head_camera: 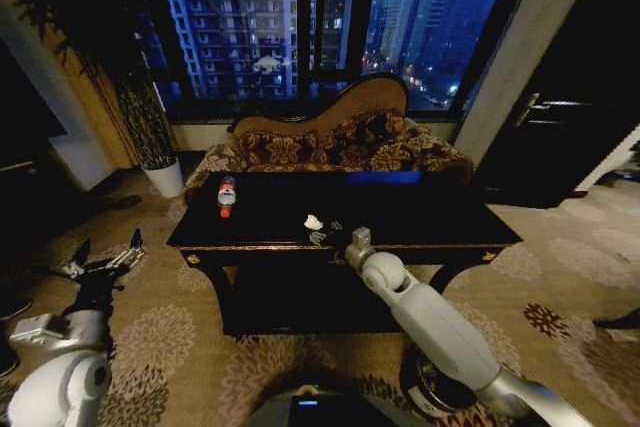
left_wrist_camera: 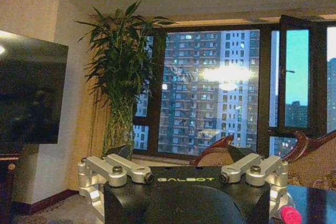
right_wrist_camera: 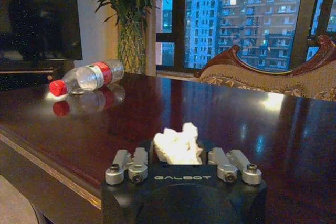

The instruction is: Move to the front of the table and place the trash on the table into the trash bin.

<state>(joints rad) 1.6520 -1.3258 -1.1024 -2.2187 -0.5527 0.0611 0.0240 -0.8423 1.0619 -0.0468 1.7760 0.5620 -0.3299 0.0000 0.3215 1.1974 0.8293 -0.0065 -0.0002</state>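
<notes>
The long black bench [head_camera: 420,222] with gold trim stands straight ahead of the robot, with the patterned sofa [head_camera: 340,142] behind it and tall windows beyond. The right arm reaches forward over the near edge of the bench, and the right end effector [head_camera: 322,235] sits low at the bench top near its middle. In the right wrist view its fingers [right_wrist_camera: 130,163] stand on either side of a white crumpled paper wad [right_wrist_camera: 178,144], which lies between them on the glossy dark surface; whether the fingers already press on the wad cannot be told, though no clear gap shows between either finger and the paper. In the head view the same wad [head_camera: 313,221] shows as a small pale spot just beyond the end effector.

The clear plastic bottle [head_camera: 227,195] with red label and cap lies on its side on the far left part of the bench, well apart from the wad, its cap pointing toward the near edge. The right wrist view shows the bottle [right_wrist_camera: 86,77] mirrored in the polished top.

The left end effector [head_camera: 108,257] hangs to the left of the bench, off its corner and above the carpet, its fingers spread apart and holding nothing. A potted plant [head_camera: 150,127] stands by the window on the far left.
</notes>
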